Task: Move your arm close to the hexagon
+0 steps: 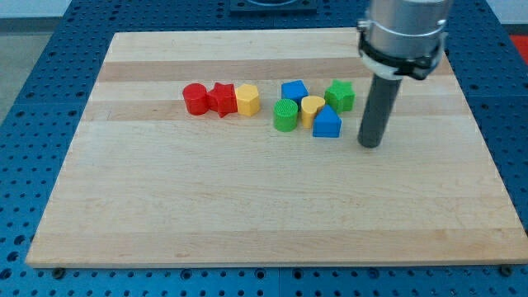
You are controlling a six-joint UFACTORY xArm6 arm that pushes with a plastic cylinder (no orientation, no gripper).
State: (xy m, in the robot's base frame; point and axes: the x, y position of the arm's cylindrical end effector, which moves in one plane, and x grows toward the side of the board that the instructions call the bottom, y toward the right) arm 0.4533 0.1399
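wooden worktop carries a yellow hexagon, likely light, rigid, pushable on a flat side; end effector tip, holding nothing, stands well apart, nearer the right edge.

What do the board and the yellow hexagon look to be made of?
Board: pale wood, by its visible grain and plank seams, with a smooth matte finish. Yellow hexagon: probably plastic or painted wood; its even, slightly shiny colour shows no grain.

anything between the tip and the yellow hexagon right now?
Yes. My tip sits at the view's right of the right-hand cluster. The yellow hexagon is beyond it, leftward. The blue block, yellow heart and green cylinder lie on the straight line; passing below them looks clear.
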